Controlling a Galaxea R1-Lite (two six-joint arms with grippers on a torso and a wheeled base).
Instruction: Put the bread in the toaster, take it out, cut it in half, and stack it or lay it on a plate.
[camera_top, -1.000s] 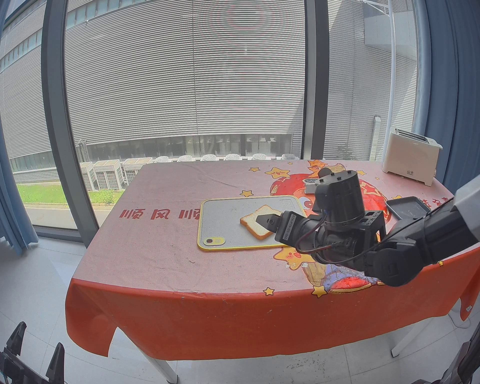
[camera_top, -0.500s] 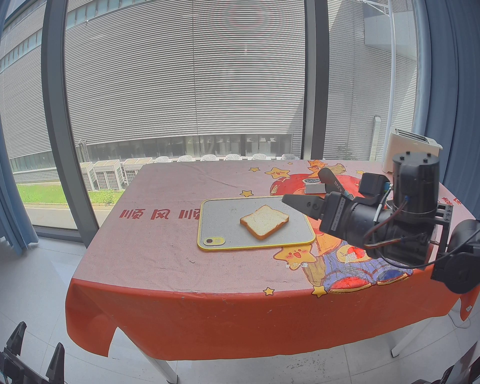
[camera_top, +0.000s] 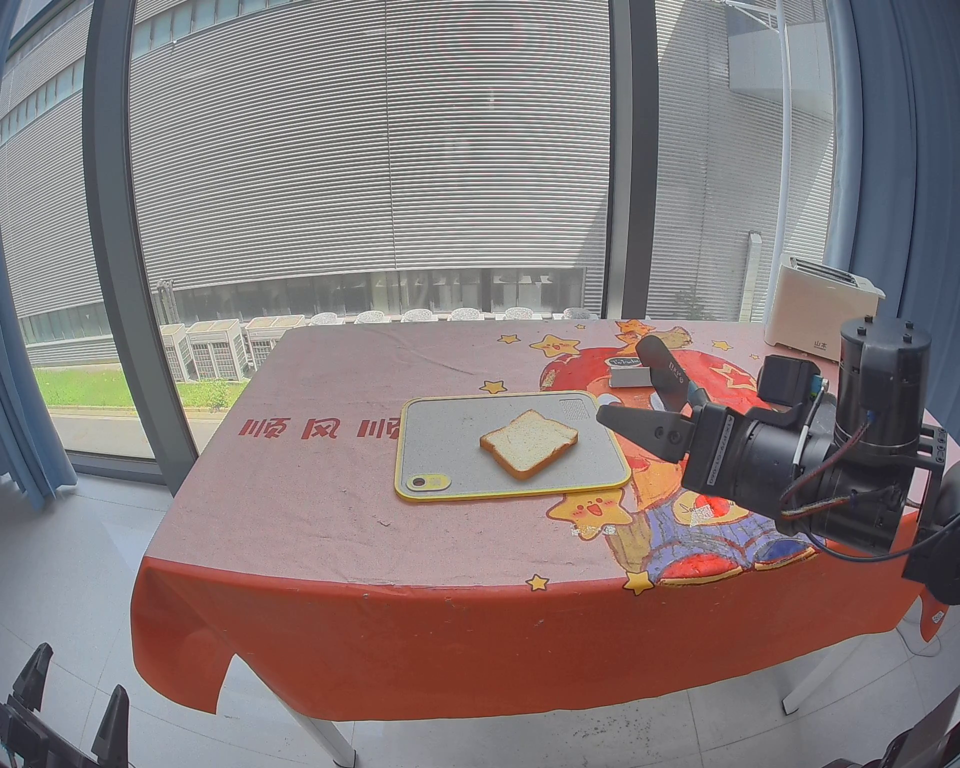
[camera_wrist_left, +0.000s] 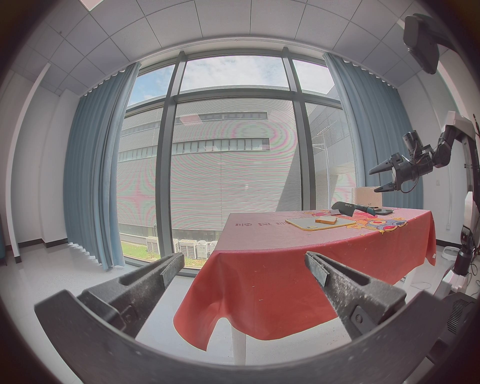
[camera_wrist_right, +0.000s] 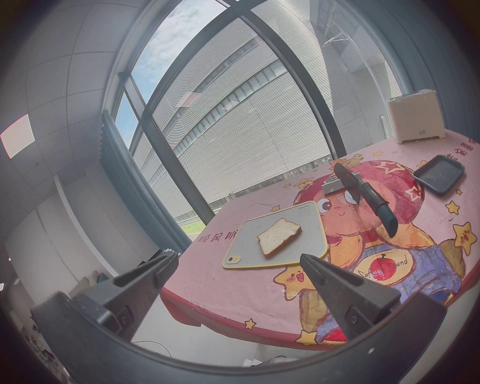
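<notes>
Bread (camera_top: 528, 443) lies flat on the cutting board (camera_top: 450, 445), in the board's right half and inside its rim. The slice is nearly square and turned skew to the board's edges, with one corner toward the bench's (camera_top: 330, 510) near edge. In the right wrist view it looks slightly longer along the near-left to far-right diagonal.

Right gripper (camera_top: 625, 420) hovers above the bench just right of the board. Its fingers point left toward the board, spread wide, holding nothing and touching nothing. It is apart from the bread.

Left gripper (camera_wrist_left: 244, 256) is low and well off the bench's left front corner. It is spread wide and empty.

Knife (camera_top: 665, 372) lies on the bench right of the board. Its long axis runs far to near, and its far end is on a small grey block (camera_top: 628, 376).

Toaster (camera_top: 822, 308) stands upright at the far right corner. Dark plate (camera_wrist_right: 440, 173) sits on the bench nearer than the toaster, right of the knife.
</notes>
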